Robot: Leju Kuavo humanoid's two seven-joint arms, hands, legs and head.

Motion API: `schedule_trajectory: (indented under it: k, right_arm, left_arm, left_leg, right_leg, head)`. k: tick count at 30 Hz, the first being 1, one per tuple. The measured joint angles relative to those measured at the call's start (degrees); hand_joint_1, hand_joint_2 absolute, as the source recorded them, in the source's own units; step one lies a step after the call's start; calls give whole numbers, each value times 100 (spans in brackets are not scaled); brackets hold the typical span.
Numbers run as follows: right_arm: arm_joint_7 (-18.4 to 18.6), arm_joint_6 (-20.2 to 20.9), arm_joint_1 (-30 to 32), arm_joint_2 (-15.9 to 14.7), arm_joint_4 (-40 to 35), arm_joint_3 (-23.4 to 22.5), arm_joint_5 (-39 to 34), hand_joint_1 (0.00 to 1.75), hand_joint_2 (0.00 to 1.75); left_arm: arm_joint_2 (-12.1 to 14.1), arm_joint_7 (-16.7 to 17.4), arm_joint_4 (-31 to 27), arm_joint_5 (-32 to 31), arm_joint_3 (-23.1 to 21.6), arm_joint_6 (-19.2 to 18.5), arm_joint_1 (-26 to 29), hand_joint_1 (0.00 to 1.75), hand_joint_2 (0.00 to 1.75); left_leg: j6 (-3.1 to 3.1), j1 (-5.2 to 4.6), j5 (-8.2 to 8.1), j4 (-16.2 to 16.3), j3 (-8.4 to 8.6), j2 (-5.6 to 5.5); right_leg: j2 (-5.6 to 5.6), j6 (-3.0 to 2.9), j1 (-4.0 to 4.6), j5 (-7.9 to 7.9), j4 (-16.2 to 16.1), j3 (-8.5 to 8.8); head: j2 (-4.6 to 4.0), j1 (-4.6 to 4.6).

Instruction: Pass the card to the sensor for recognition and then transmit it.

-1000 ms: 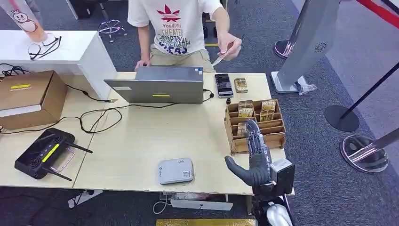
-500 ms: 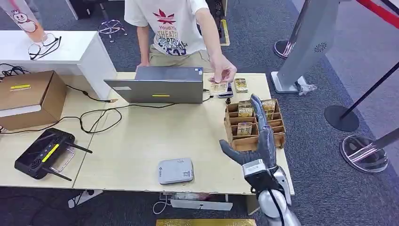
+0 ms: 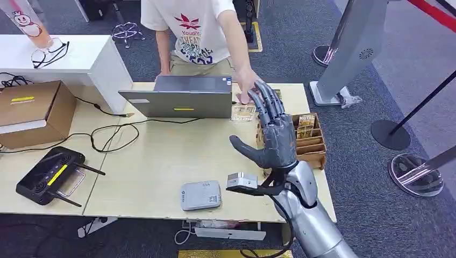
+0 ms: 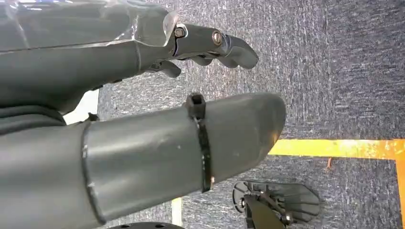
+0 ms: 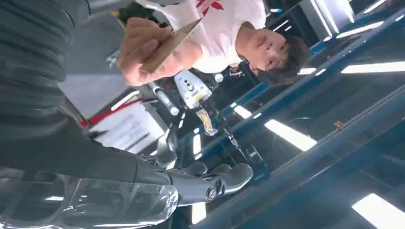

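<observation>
Over the last second the right hand (image 3: 271, 131) rises from low beside the card rack (image 3: 312, 146) to well above the table, fingers spread and extended toward the person's hand (image 3: 246, 92) at the far edge; it holds nothing. In the same interval the person's hand reaches forward above the table beside the laptop (image 3: 180, 97), holding out a card (image 5: 168, 45); the right wrist view shows that card pinched in the person's hand, just in front of the robot's palm. The head view also shows the card (image 3: 243, 112) held out beside the laptop. Judgement: this is the handover stage, the card is not yet taken, and the sensor (image 3: 200, 194) near the front edge is still to be visited. The left hand (image 4: 143, 119) hangs over carpet, fingers loosely apart, empty. Count: one sensor, one laptop, one rack with a few cards standing in its slots, one cardboard box (image 3: 33, 110), one black remote controller, one person.
</observation>
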Motion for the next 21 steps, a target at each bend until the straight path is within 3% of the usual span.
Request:
schedule_trajectory:
  k: [12,14,16,17,18,19,20,21]
  right_arm:
    - [59,-183,-414,0,627,304,35,0,175]
    - [50,-199,-431,0,666,310,32,7,175]
    - [46,-218,-441,0,703,325,-27,61,175]
    - [41,-225,-445,0,717,330,-51,61,175]
    - [39,-234,-448,0,730,334,-55,108,175]
    - [39,-236,-451,0,741,336,-59,131,175]
    - [39,-236,-454,0,754,339,-59,131,175]
    - [39,-238,-457,0,765,343,-59,143,175]
  left_arm:
    - [-7,-46,0,48,0,109,-1,0,0]
    - [-7,-70,0,48,0,118,-1,0,0]
    - [-7,-79,0,48,0,120,-1,0,0]
    - [-9,-81,0,48,0,120,-1,0,0]
    - [-9,-81,0,46,0,120,-2,0,0]
    - [-9,-81,0,46,0,120,-2,0,0]
    - [-9,-81,0,46,0,120,-2,0,0]
    - [-9,-81,0,46,0,120,-2,0,0]
  left_leg:
    - [0,0,0,0,0,-1]
    - [0,0,0,0,0,-1]
    - [0,0,0,0,0,-1]
    - [0,0,0,0,0,-1]
    - [0,0,0,0,0,-1]
    - [0,0,0,0,0,-1]
    - [0,0,0,0,0,-1]
    - [0,0,0,0,0,-1]
  right_leg:
    - [-1,0,0,0,0,0]
    - [-1,0,0,0,0,0]
    - [-1,0,0,0,0,0]
    - [-1,0,0,0,0,0]
    - [-1,0,0,0,0,0]
    - [-1,0,0,0,0,0]
    - [-1,0,0,0,0,0]
    - [-1,0,0,0,0,0]
  head:
    - [0,0]
    - [0,0]
    - [0,0]
    - [0,0]
    - [0,0]
    - [0,0]
    - [0,0]
    - [0,0]
